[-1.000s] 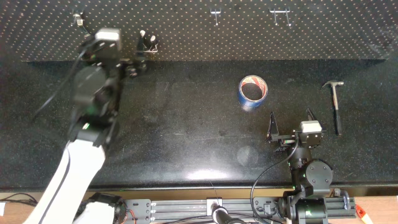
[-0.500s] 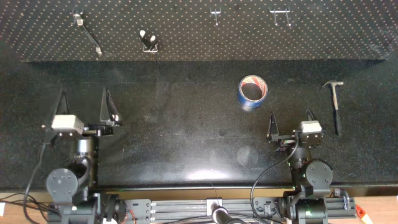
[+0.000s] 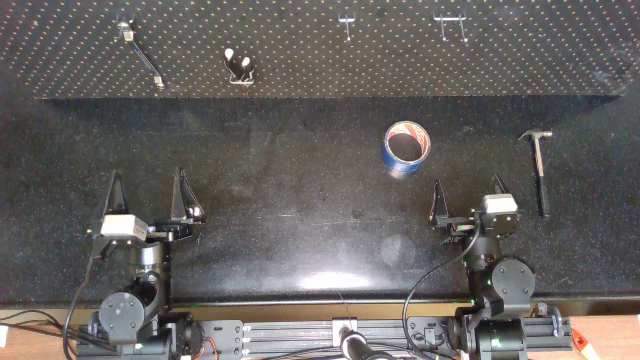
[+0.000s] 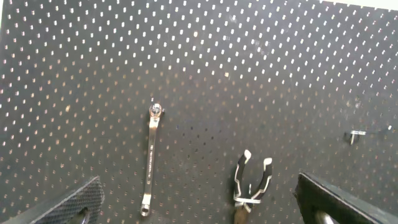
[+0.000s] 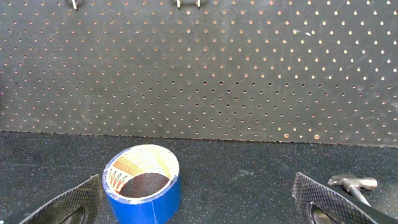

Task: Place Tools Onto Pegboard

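A wrench (image 3: 141, 55) (image 4: 149, 160) hangs from a hook at the pegboard's (image 3: 320, 70) left. Pliers (image 3: 239, 66) (image 4: 251, 182) with black and white handles hang a little to its right. A blue tape roll (image 3: 406, 147) (image 5: 143, 183) stands on the black table right of centre. A small hammer (image 3: 539, 168) (image 5: 353, 185) lies at the far right. My left gripper (image 3: 146, 198) is open near the table's front left, holding nothing. My right gripper (image 3: 466, 198) is open at the front right, just in front of the tape roll and also holding nothing.
Two bare metal hooks (image 3: 346, 22) (image 3: 451, 24) stick out of the pegboard at upper right, seen as hooks (image 5: 186, 4) in the right wrist view. Another small hook (image 4: 356, 134) sits right of the pliers. The black tabletop (image 3: 290, 190) stretches between the arms.
The left arm has pulled back from the pegboard's left, leaving the wrench hanging on its hook, and has come to rest at the front left. The right arm has not moved.
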Robot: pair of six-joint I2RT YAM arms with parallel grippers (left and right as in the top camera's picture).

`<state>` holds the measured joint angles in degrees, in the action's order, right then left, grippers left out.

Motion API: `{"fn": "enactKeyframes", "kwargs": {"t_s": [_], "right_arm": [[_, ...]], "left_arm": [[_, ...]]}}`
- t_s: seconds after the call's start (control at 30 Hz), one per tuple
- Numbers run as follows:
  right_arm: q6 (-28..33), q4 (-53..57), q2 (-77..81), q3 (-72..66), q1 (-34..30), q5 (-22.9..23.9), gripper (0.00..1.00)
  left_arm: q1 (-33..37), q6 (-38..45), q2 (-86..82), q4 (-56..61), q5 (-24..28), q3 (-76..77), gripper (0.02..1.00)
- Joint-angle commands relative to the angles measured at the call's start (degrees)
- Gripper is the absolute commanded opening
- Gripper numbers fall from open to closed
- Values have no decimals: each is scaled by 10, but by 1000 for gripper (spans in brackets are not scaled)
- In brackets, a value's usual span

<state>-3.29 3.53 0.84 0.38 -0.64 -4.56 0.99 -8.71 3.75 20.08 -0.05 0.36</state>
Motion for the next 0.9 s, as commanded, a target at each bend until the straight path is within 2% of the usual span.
{"fn": "enactKeyframes", "kwargs": {"t_s": [0.03, 0.17, 0.27, 0.33, 0.43, 0.5, 0.67, 0.9], "right_arm": [[8, 3, -2, -2, -3, 1, 996], [8, 3, -2, -2, -3, 1, 996], [8, 3, -2, -2, -3, 1, 996], [8, 3, -2, -2, -3, 1, 996], [8, 3, -2, -2, -3, 1, 996], [8, 3, -2, -2, -3, 1, 996], [8, 3, -2, -2, -3, 1, 996], [8, 3, -2, -2, -3, 1, 996]], "left_arm": [[1, -3, -31, -59, -27, 0, 996], [6, -3, -36, -140, -21, 0, 996], [16, -3, -36, -194, 23, 0, 996], [16, -3, -36, -219, 23, 0, 996], [17, 62, -36, -227, 19, 0, 996], [17, 77, -36, -248, 19, 0, 996], [39, 82, -36, -247, 19, 0, 996], [29, 82, -36, -247, 19, 0, 996]]}}
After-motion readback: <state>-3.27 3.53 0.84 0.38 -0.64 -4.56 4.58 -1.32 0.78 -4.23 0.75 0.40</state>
